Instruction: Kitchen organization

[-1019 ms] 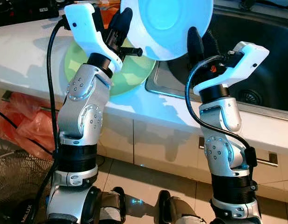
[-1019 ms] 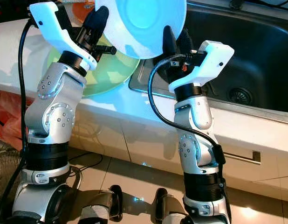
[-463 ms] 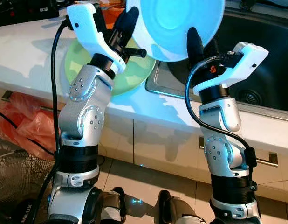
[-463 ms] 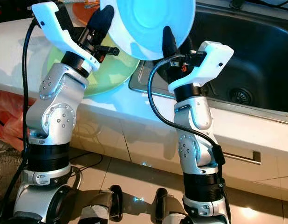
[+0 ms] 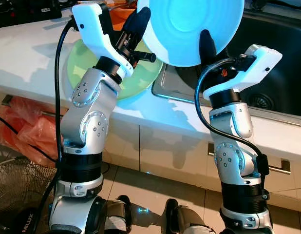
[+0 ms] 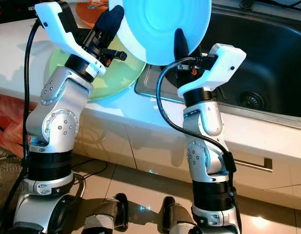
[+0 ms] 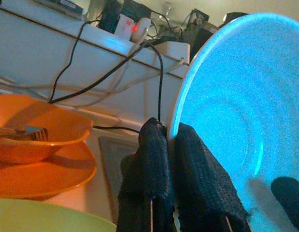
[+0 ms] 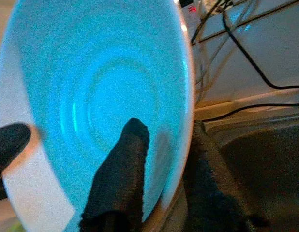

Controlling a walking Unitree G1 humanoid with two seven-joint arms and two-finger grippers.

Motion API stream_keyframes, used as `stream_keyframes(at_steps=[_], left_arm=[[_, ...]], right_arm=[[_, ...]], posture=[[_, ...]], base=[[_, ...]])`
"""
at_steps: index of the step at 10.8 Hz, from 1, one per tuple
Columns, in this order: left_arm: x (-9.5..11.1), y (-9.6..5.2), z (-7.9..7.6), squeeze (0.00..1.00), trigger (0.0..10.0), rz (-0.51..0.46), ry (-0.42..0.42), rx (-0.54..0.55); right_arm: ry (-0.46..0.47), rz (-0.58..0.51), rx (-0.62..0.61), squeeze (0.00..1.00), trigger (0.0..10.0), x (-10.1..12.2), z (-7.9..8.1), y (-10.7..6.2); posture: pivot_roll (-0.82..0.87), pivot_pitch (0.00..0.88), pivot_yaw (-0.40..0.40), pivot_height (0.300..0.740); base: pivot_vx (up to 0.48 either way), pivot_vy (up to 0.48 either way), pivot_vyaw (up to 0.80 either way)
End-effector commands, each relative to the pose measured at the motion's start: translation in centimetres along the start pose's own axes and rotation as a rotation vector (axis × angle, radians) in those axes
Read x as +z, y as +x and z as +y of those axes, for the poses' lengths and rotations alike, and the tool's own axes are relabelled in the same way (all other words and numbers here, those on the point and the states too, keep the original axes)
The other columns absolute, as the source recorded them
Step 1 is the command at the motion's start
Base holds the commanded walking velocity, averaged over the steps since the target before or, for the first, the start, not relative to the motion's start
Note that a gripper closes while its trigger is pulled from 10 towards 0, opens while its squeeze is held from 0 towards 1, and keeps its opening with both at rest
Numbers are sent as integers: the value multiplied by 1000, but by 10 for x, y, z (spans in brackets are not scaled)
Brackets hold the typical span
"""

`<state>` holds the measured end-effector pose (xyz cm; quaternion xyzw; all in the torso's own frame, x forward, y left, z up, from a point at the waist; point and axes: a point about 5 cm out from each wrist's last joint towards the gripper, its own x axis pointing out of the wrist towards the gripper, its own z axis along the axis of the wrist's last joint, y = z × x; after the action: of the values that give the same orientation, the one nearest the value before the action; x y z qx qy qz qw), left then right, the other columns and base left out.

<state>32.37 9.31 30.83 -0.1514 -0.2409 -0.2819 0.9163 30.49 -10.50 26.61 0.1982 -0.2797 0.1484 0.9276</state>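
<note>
Plate handling matters here: the round pale-blue glazed plate [image 5: 192, 27] is held on edge above the worktop [image 5: 24, 58] and sink [image 5: 274, 53]. You have the left tool [image 7: 171, 145] pinched on its 9 o'clock rim, the right tool [image 8: 161, 159] open around the rim at 5 o'clock. It is probably stiff, slippery and breakable, so grip only the rim.

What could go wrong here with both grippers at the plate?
1. The blue plate is held up on edge by the left gripper's rim pinch alone, with the right gripper open around the rim on the other side. If the left gripper slips, it may drop.
2. It hangs over the sink edge and the green plate; a fall could chip either plate.
3. If the arms pull in different directions, the plate could twist loose.
</note>
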Motion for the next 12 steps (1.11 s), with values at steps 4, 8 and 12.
stream_keyframes(at_steps=[4, 8, 12], left_arm=[[2, 0, -8, 0, 10000, -1, 53, -42], [2, 0, -5, 1000, 10000, 0, 76, -23], [-2, -2, -11, 1000, 10000, 17, 78, -73]], right_arm=[[-1, -5, 17, 0, 0, 1, 3, -2], [1, -3, 13, 0, 0, 0, 3, -1], [12, -11, -14, 0, 0, 1, 1, 0]], posture=[[100, 252, -8, 740], [101, 254, -8, 740], [100, 253, -8, 740]], base=[[0, 0, 0], [0, 0, 0], [0, 0, 0]])
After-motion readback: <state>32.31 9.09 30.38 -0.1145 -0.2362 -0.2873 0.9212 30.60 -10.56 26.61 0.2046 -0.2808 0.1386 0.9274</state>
